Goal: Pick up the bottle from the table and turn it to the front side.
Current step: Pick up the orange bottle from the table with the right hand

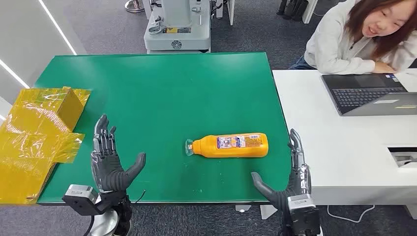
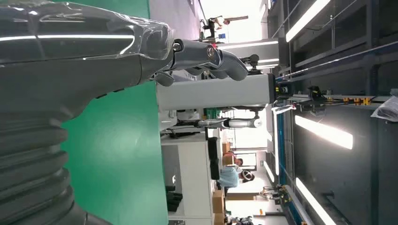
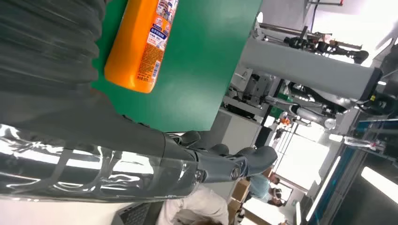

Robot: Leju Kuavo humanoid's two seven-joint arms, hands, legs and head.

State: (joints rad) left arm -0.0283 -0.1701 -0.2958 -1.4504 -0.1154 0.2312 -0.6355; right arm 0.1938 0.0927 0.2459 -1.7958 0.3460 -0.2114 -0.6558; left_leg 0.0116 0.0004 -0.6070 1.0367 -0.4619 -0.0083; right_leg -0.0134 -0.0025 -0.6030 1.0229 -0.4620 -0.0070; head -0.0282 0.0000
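Orange bottle lies on side on green table, lower centre of head frame, clear cap toward frame left. Left hand lower left, fingers spread, holding nothing. Right hand lower right, fingers apart, empty, near bottle base, not touching

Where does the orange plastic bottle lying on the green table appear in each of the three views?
Head view: orange plastic bottle lies on its side, right of centre on the green table.
Left wrist view: not in it.
Right wrist view: its base end near the picture's upper left.
Shared landmark: the green table.
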